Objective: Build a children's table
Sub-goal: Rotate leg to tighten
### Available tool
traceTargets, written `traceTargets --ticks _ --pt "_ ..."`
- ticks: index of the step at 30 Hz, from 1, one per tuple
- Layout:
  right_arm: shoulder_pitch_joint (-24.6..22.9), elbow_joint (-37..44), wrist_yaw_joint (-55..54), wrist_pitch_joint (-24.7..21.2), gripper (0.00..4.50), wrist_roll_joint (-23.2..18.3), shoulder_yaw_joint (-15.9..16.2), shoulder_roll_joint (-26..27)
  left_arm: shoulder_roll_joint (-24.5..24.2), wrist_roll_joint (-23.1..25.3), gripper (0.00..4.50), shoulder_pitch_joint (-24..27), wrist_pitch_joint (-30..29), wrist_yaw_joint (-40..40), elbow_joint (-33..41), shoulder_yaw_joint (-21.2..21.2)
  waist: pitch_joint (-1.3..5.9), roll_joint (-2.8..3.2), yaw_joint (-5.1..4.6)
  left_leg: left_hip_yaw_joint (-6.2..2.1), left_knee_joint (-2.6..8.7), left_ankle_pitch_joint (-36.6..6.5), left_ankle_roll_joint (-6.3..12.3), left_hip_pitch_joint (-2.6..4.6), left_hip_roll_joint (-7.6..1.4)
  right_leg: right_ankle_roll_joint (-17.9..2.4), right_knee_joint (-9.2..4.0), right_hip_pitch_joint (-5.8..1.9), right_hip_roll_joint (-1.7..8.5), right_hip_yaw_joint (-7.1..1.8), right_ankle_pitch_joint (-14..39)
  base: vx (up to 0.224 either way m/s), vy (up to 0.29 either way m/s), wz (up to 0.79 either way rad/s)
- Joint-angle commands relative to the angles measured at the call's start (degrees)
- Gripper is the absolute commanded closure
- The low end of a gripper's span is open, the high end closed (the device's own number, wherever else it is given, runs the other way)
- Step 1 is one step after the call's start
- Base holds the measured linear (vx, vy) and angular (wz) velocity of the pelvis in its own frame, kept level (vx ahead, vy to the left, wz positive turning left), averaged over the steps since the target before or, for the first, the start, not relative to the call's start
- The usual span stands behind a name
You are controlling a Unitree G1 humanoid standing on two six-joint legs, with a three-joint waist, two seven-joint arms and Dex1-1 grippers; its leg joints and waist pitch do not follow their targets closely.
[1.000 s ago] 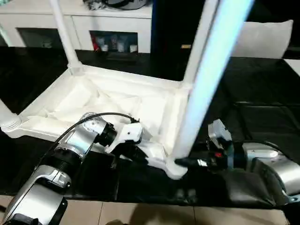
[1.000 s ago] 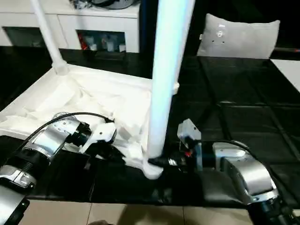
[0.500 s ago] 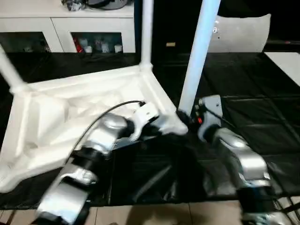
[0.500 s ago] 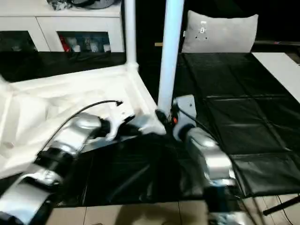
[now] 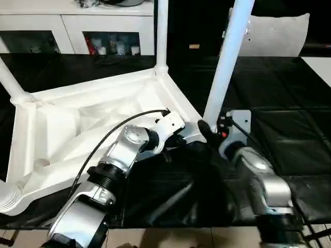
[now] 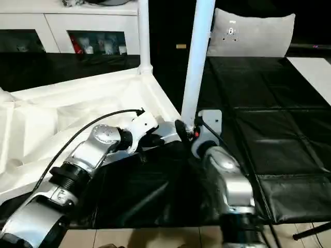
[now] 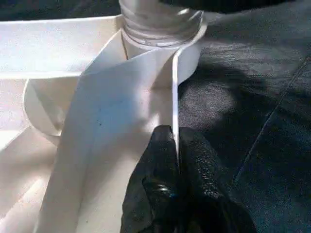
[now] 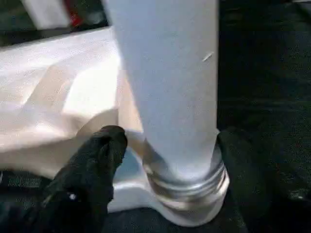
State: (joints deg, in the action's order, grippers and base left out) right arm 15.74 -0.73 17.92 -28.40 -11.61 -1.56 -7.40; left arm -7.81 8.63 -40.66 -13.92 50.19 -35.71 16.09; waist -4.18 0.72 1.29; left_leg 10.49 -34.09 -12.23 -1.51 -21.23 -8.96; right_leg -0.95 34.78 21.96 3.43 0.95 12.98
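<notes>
We record one small all-white plastic children's table (image 5: 93, 119), lying upside down on the black sheet-covered worktop (image 5: 289, 103), ribbed underside up, with its tapered round legs standing upward from the corner sockets. We count a far leg (image 5: 161, 31) at the far corner, a near right leg (image 5: 227, 57) at the corner next to the arms, and a leg (image 5: 10, 82) at the left corner; a further socket end (image 5: 8, 199) shows at the near left edge. Our left gripper (image 7: 176, 160) has its black fingers (image 7: 160, 150) pressed together on the thin upright rim of the tabletop, just beside the near right corner socket (image 7: 160, 29); the rim passes between them. Our right gripper (image 8: 165, 160) sits at the base of the near right leg, one black finger (image 8: 97, 160) on one side and the other on the opposite side of the threaded collar, standing apart around it; we cannot tell whether they press it. Behind the worktop we list a white cabinet with shelves (image 5: 77, 26) holding small items, and a grey cushion (image 5: 274, 33) leaning at the far right.
</notes>
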Motion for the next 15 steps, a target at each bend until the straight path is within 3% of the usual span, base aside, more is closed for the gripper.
traceTargets --ticks 1,4,6,10,15 --pt "-0.8 1.21 3.99 -1.2 0.74 -0.91 2.09 -1.34 0.22 -2.16 4.5 1.57 3.41 3.16 0.95 1.05 3.25 -0.57 0.16 -1.6 4.06 -2.03 5.41 0.59 -4.17 -14.74 -3.33 -2.81 5.24 -2.56 -6.09 0.0 0.0 0.0" --pt "-1.81 3.94 13.2 0.8 0.5 -2.23 2.68 -8.21 -2.33 -3.47 4.5 3.1 7.76 9.62 1.4 2.33 3.32 -0.75 0.53 -1.61 3.91 -1.88 6.18 0.49 -4.19 -14.5 -3.36 -3.14 5.31 -2.62 -5.27 0.0 0.0 0.0" --pt "-2.53 4.64 23.33 2.41 0.29 -3.84 2.94 -15.43 -5.19 -3.64 4.5 3.74 9.83 15.2 2.24 3.97 3.3 -0.72 0.67 -1.5 3.82 -1.8 6.8 0.57 -4.36 -14.88 -3.15 -2.91 5.21 -2.61 -6.19 0.0 0.0 0.0" --pt "-2.27 3.64 29.74 5.31 0.17 -4.07 3.48 -19.74 -6.95 -3.79 4.5 3.79 11.87 19.38 2.32 4.97 3.3 -0.6 1.15 -1.4 3.82 -3.64 6.73 0.82 -4.59 -15.56 -3.43 -2.64 5.37 -2.43 -1.85 0.0 0.0 0.0" --pt "-1.07 -0.05 41.94 10.52 0.17 -4.3 6.62 -25.63 -9.72 -4.58 4.5 3.25 14.6 27.2 2.75 6.75 3.39 -0.79 1.5 -1.37 3.69 -3.15 7.0 0.9 -4.68 -16.31 -3.17 -2.54 5.4 -2.32 -2.37 0.0 0.0 0.0"
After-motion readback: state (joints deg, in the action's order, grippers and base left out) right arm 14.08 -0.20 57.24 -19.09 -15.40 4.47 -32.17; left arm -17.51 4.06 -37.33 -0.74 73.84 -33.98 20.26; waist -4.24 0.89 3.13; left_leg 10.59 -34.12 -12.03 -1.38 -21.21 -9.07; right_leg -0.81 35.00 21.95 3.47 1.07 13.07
